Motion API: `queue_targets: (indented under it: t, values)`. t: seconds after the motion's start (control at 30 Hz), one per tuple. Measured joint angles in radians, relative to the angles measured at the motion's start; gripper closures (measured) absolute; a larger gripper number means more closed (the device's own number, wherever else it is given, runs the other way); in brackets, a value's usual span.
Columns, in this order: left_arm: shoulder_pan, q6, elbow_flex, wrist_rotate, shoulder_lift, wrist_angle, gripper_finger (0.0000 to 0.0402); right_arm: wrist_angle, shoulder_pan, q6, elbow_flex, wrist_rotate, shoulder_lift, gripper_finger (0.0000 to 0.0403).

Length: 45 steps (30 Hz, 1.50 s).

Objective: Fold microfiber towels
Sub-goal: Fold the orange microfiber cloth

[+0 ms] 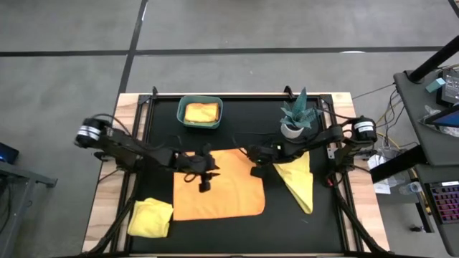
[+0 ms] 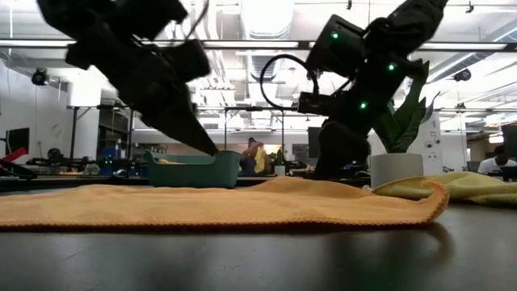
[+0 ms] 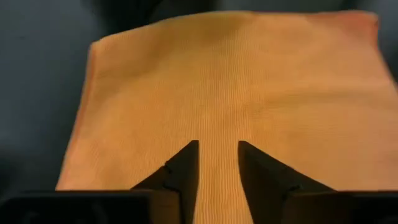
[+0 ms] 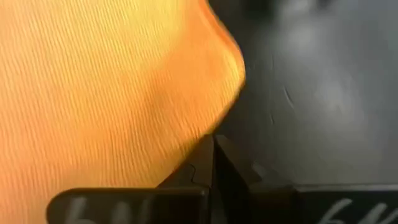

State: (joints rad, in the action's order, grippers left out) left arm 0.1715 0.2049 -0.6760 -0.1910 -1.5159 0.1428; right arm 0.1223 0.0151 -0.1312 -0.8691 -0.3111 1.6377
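- Two dark, jointed arms with black cable loops.
- Silver-banded motor housings at each shoulder.
- Green indicator lights on one arm.
- Black, wedge-shaped fingers (image 3: 186, 168).

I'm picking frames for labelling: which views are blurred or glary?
Right wrist view: orange towel and mat soft, glare patch on the mat. Low view: ceiling lights glare, arms backlit dark. Left wrist view: towel weave sharp. High view: even light.
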Motion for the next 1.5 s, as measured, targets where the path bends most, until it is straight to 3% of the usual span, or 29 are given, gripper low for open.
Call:
queue_targets:
  t: [0.13,0.3,0.53,0.87,1.13,1.3,1.5]
  values:
    - [-0.003,-0.011,-0.074,-0.001,-0.101,-0.001,0.0354,-0.145,0.01,0.016,0.05,0.052,0.003,0.0394]
    - [-0.017,-0.011,-0.082,-0.002,-0.142,-0.004,0.0394,-0.301,0.052,0.011,0.076,0.11,0.006,0.0394]
    - [-0.032,-0.027,-0.083,-0.03,-0.136,0.008,0.0397,-0.427,0.147,0.024,0.074,0.111,0.016,0.0394]
    - [-0.026,-0.006,-0.083,-0.028,-0.136,0.007,0.0396,-0.431,0.153,-0.03,0.073,0.097,0.026,0.0394]
    - [-0.031,-0.085,-0.083,-0.028,-0.136,0.006,0.0396,-0.14,0.149,-0.158,0.056,0.025,-0.083,0.0392]
    - [-0.047,-0.089,-0.083,-0.029,-0.136,0.007,0.0396,-0.134,0.093,-0.198,0.057,0.072,-0.098,0.0358]
    - [-0.052,-0.111,-0.076,-0.03,-0.135,0.007,0.0396,-0.3,0.047,-0.173,0.061,0.176,-0.034,0.0285]
